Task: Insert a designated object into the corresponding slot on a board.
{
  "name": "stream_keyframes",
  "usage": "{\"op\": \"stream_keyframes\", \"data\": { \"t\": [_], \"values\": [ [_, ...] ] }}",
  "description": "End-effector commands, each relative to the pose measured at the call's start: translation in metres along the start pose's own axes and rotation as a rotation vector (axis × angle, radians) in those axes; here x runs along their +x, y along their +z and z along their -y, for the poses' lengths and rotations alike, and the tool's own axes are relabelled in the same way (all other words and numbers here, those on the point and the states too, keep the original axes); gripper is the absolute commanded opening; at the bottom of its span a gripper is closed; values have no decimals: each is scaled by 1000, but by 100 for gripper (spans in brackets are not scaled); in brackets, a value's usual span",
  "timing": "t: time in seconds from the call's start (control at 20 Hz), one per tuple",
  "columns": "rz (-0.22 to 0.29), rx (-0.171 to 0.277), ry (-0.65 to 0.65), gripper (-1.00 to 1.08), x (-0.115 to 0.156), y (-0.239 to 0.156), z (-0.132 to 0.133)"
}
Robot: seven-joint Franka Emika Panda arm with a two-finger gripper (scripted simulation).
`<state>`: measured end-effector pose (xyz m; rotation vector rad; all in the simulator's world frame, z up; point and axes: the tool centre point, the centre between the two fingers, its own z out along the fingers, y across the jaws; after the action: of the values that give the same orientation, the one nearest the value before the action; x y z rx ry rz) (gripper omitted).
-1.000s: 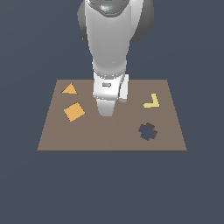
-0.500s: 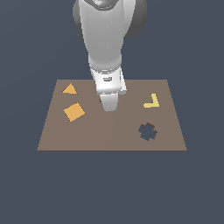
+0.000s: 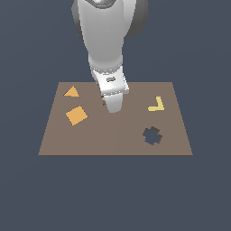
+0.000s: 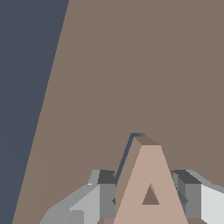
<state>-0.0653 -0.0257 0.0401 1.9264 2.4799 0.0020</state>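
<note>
Both pictures are rendered with flat, even light, and no single source can be told. No glare and no blur are seen; edges are sharp everywhere, without bending at the borders. The arm (image 3: 106, 40) is shaded softly from white to grey at its sides. On the board (image 3: 117, 140) almost no cast shadow is seen. In the wrist view the A piece (image 4: 151, 192) is lit evenly, with its side face shown darker.

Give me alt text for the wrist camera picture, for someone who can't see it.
A pale pinkish-tan letter A piece stands between the two grey fingers of the gripper, close above the brown board. A thin dark slot edge shows beside the piece.
</note>
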Motion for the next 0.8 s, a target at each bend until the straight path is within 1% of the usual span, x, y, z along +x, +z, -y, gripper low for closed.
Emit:
{"op": "stream_keyframes", "data": {
  "t": [0.0, 0.35, 0.65, 0.7, 0.75],
  "values": [
    [0, 0, -10, -100, 0, 0, 0],
    [0, 0, -5, -100, 0, 0, 0],
    [1, 1, -4, -100, 0, 10, 0],
    [1, 1, -4, 100, 0, 10, 0],
    [1, 1, -4, 100, 0, 10, 0]
  ]
}}
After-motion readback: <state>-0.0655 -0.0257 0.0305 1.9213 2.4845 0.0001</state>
